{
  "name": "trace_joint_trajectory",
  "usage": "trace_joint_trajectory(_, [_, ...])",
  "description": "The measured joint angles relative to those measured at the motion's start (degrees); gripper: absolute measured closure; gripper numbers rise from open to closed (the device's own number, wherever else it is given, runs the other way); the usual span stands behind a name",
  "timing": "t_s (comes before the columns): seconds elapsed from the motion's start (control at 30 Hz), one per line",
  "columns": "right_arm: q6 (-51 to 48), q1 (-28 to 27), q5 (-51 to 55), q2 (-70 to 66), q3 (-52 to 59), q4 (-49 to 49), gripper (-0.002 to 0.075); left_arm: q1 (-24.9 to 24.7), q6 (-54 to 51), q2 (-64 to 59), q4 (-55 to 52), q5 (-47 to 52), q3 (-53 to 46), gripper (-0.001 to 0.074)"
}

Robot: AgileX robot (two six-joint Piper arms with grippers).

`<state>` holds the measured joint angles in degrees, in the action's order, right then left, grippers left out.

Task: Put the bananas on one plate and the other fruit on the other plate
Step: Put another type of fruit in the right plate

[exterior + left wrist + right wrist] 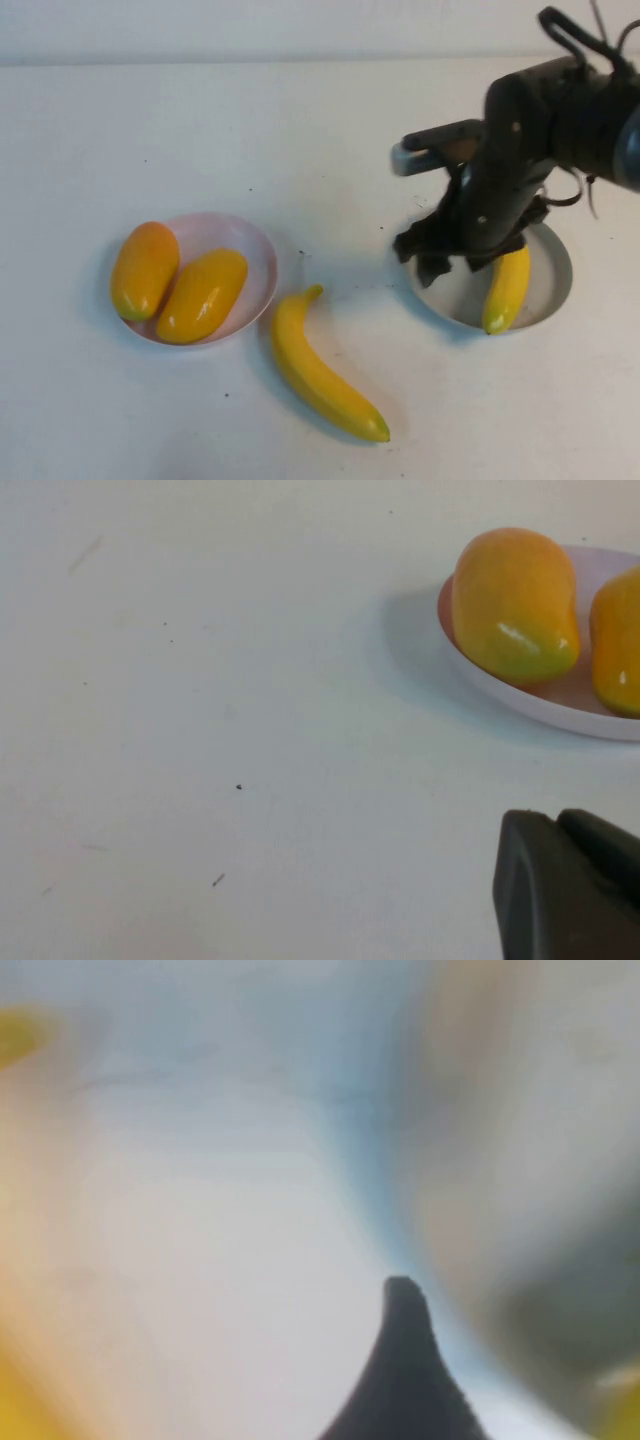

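Two orange-yellow mangoes (145,270) (203,295) lie side by side in the pale pink plate (262,262) at the left. One yellow banana (320,375) lies on the table between the plates. The other banana (508,290) lies in the grey-blue plate (555,270) at the right, its far end under my right gripper (460,255). That gripper hangs low over the plate and looks open and empty; one dark finger (405,1360) shows in the right wrist view. My left gripper (565,825) is shut and empty, in front of the pink plate (530,700) and a mango (512,605).
The white table stretches bare behind the plates and to the far left. My right arm (560,110) reaches in from the upper right above the grey-blue plate. The left arm is outside the high view.
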<state>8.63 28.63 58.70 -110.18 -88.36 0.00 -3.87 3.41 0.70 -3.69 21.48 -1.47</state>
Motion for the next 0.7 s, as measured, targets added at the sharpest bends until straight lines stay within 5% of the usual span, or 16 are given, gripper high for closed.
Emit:
trace_joint_trajectory(0.37, [-10.5, 16.7, 3.4, 0.1, 0.0, 6.2, 0.0281, 0.0, 0.0, 0.0, 0.0, 0.0, 0.0, 0.0736])
trace_joint_trajectory(0.7, [-13.4, 20.0, -3.9, -1.9, 0.0, 7.6, 0.0279, 0.0, 0.0, 0.0, 0.0, 0.0, 0.0, 0.0736])
